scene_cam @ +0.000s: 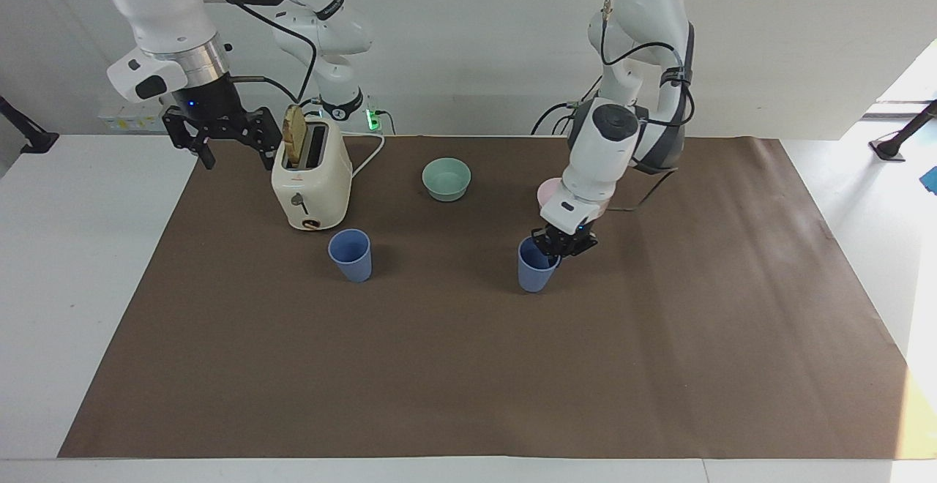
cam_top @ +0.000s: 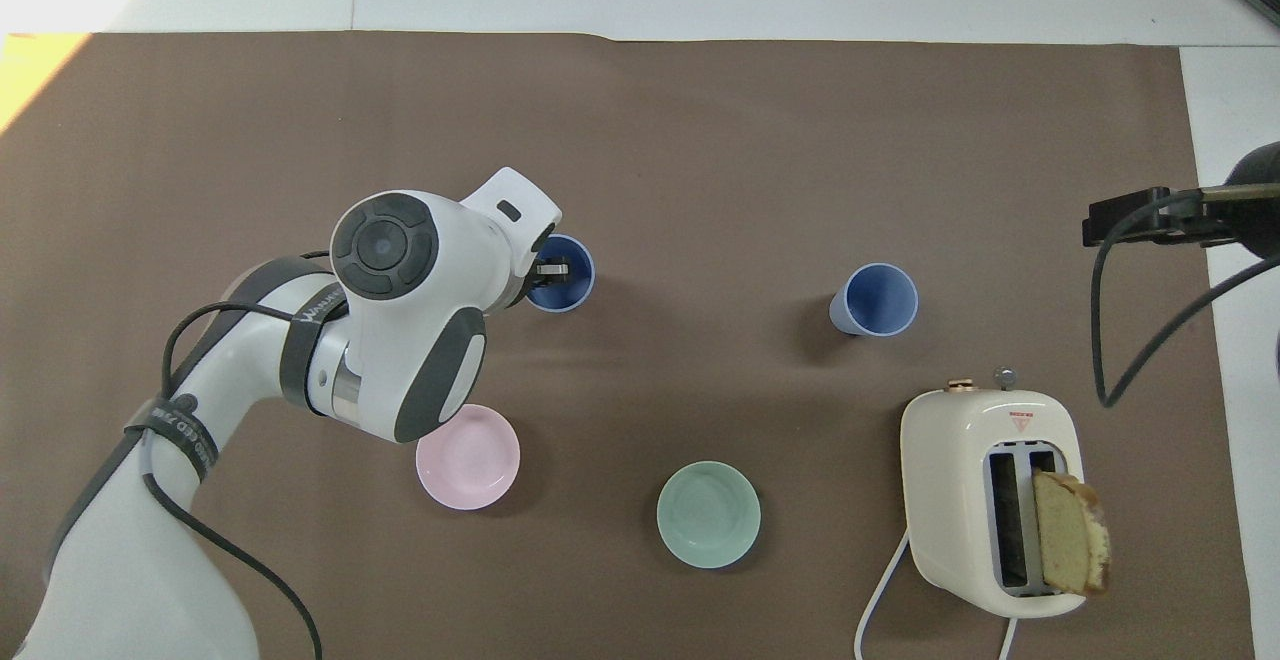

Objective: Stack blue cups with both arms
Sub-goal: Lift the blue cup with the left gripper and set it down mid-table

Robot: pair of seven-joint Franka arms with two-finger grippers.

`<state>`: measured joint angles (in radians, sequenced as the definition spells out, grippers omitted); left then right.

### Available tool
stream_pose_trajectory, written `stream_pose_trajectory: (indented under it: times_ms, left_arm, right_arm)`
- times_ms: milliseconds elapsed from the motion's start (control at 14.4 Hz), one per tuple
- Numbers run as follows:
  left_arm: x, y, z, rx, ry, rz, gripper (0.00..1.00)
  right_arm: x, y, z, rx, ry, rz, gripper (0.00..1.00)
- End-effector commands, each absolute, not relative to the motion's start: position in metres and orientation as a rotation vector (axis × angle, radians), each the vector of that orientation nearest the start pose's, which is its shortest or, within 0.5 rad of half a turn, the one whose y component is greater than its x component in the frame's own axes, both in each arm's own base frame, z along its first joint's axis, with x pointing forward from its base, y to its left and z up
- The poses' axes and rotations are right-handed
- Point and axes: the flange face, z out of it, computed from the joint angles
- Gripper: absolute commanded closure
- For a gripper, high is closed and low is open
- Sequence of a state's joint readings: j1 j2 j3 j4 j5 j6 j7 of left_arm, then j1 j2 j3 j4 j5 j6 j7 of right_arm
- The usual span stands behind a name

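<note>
One blue cup (scene_cam: 351, 255) stands upright on the brown mat, just farther from the robots than the toaster; it also shows in the overhead view (cam_top: 878, 300). My left gripper (scene_cam: 560, 243) is shut on the rim of the second blue cup (scene_cam: 534, 272) and holds it low over the middle of the mat, beside the pink bowl. In the overhead view the left gripper (cam_top: 548, 270) has one finger inside this cup (cam_top: 570, 285). My right gripper (scene_cam: 234, 152) is open and empty, raised beside the toaster toward the right arm's end of the table, and waits.
A cream toaster (scene_cam: 311, 183) with a bread slice (scene_cam: 295, 135) sticking out stands near the right arm. A teal bowl (scene_cam: 446, 178) and a pink bowl (cam_top: 470, 460) sit nearer the robots than the cups. The left arm partly hides the pink bowl in the facing view.
</note>
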<state>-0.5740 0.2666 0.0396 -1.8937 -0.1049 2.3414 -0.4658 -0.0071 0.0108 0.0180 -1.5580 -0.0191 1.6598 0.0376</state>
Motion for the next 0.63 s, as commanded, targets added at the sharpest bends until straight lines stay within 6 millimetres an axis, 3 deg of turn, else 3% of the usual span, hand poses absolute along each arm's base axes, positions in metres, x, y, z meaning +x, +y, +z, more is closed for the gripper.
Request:
stream_pose_trajectory:
  times_ms: [0, 70, 139, 209, 279, 348, 557]
  left_arm:
    - [0.529, -0.342, 0.377, -3.291, 0.001, -0.211, 1.0]
    - [0.526, -0.344, 0.376, -3.289, 0.02, -0.199, 1.0]
    - [0.525, -0.344, 0.375, -3.289, 0.024, -0.182, 0.82]
    - [0.523, -0.346, 0.377, -3.29, 0.021, -0.17, 0.5]
    - [0.524, -0.346, 0.378, -3.286, 0.035, -0.159, 0.09]
    - [0.526, -0.346, 0.379, -3.287, 0.04, -0.167, 0.0]
    - [0.533, -0.333, 0.397, -3.287, 0.032, -0.187, 0.0]
  right_arm:
    - [0.562, 0.001, 0.633, -3.165, 0.064, -0.14, 0.0]
    - [0.562, 0.002, 0.633, -3.163, 0.064, -0.142, 0.0]
    - [0.562, 0.002, 0.633, -3.163, 0.066, -0.142, 0.0]
    - [0.562, 0.002, 0.633, -3.163, 0.068, -0.142, 0.0]
    - [0.562, 0.001, 0.633, -3.163, 0.071, -0.144, 0.0]
    - [0.563, -0.001, 0.634, -3.162, 0.073, -0.149, 0.0]
    - [0.563, -0.002, 0.62, -3.164, 0.072, -0.125, 0.0]
